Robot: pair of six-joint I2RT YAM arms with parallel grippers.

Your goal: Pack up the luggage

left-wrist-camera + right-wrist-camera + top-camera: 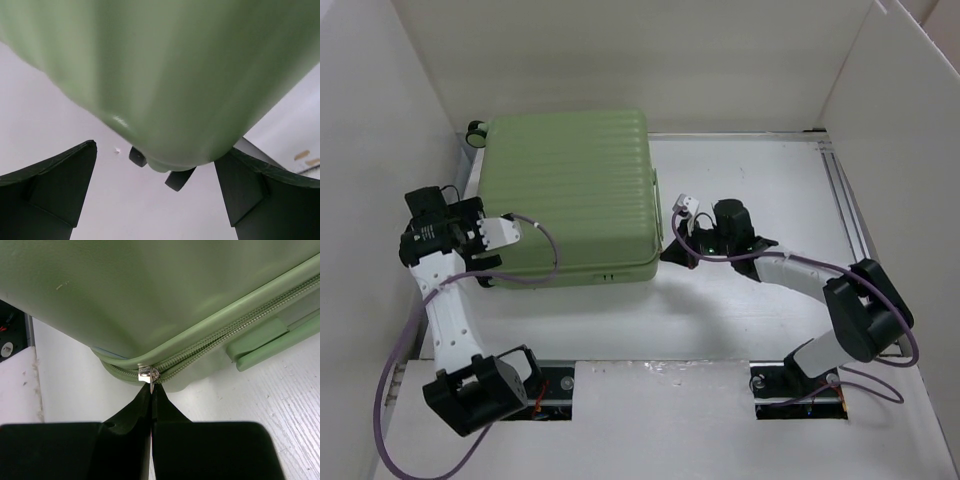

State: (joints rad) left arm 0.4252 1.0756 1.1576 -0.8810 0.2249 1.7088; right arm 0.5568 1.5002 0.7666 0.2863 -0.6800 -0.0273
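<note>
The light-green ribbed luggage [568,195] lies flat on the white table, lid down, with a black wheel [476,130] at its far left corner. My right gripper [670,250] is at its near right corner, shut on the silver zipper pull [149,375]; the zipper [225,342] is closed to the right of the pull and gapes to the left, where a sliver of blue lining shows. My left gripper [492,262] is open at the near left corner. In the left wrist view the shell [165,75] fills the top, with two small black wheels [177,179] between my fingers [55,185].
White walls enclose the table on the left, back and right. A metal rail [845,200] runs along the right side. A green side handle [270,342] sits on the shell to the right of the zipper pull. Purple cables trail from both arms.
</note>
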